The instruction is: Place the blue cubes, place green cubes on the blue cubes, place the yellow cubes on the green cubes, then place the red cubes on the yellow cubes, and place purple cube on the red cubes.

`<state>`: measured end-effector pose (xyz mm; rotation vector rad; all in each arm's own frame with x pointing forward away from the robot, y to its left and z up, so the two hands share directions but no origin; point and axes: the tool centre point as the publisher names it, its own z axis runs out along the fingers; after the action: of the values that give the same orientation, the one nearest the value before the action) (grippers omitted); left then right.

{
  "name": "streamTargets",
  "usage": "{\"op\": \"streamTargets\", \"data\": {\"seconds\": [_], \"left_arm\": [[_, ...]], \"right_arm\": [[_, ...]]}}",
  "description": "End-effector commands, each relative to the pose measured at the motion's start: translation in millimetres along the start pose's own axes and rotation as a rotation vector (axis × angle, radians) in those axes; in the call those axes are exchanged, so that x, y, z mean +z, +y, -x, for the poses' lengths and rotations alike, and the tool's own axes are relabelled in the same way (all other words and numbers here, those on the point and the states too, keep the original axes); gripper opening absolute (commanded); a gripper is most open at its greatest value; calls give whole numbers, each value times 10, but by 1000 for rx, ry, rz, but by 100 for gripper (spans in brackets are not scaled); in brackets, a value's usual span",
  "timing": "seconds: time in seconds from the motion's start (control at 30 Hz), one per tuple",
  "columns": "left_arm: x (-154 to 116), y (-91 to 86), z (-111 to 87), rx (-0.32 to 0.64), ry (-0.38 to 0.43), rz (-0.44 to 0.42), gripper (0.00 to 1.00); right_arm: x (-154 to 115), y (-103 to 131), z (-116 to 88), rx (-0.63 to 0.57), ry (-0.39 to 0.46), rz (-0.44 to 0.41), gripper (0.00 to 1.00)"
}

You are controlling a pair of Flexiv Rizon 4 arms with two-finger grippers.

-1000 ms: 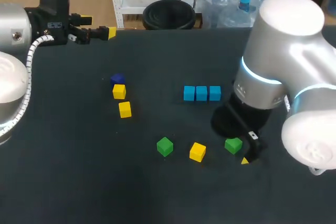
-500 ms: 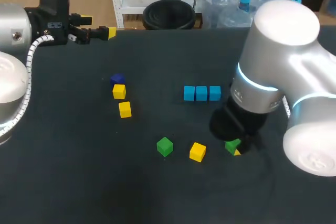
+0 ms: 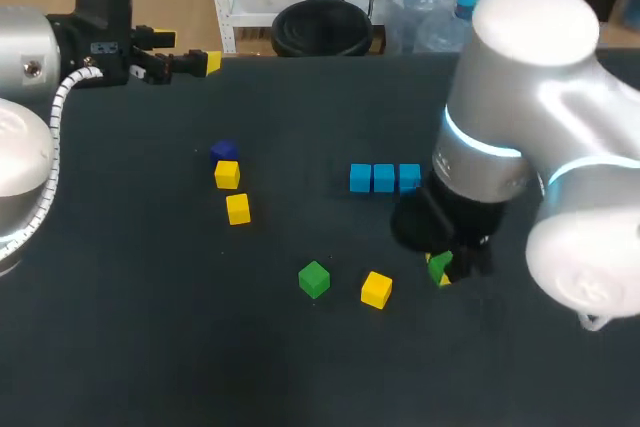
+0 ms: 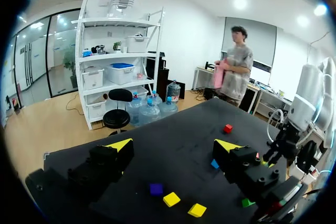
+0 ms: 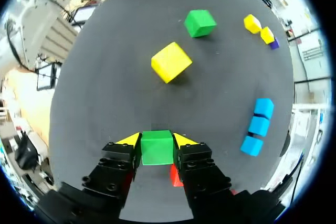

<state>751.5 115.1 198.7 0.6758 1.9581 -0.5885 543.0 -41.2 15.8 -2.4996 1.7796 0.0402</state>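
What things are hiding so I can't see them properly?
Head view: held green cube mostly hidden under the right arm.
Right wrist view: a red thing beneath the right end effector, half covered by it; unidentifiable.
Left wrist view: blue cubes mostly behind the left end effector.

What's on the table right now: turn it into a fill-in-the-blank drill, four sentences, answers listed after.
The clamped cube in the right gripper is ___.
The blue cubes lie in one row of ___.
The left gripper, holding nothing, is ___.
The nearest cube to the purple cube is ___.
Missing words: green; three; open; yellow.
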Motion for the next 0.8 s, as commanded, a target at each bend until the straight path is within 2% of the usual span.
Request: {"op": "streamTargets", "data": {"seconds": [0.03,0.2,0.3,0.37,0.63,0.73,0.8], "left_arm": [[-1,7,-15,1,-8,-2,100],[-1,7,-15,1,-8,-2,100],[-1,7,-15,1,-8,-2,100],[-1,7,-15,1,-8,-2,100],[-1,7,-15,1,-8,-2,100],[-1,7,-15,1,-8,-2,100],[-1,7,-15,1,-8,-2,100]], "right_arm": [[-222,-77,0,39,-14,22,0],[-427,-190,-95,101,-20,-5,0],[-530,-288,-219,156,36,-16,0],[-576,-352,-238,184,45,-10,0],[-478,-682,-80,275,83,0,0],[-444,-806,-31,323,71,3,0],[-417,-882,-14,309,56,-15,0]]}}
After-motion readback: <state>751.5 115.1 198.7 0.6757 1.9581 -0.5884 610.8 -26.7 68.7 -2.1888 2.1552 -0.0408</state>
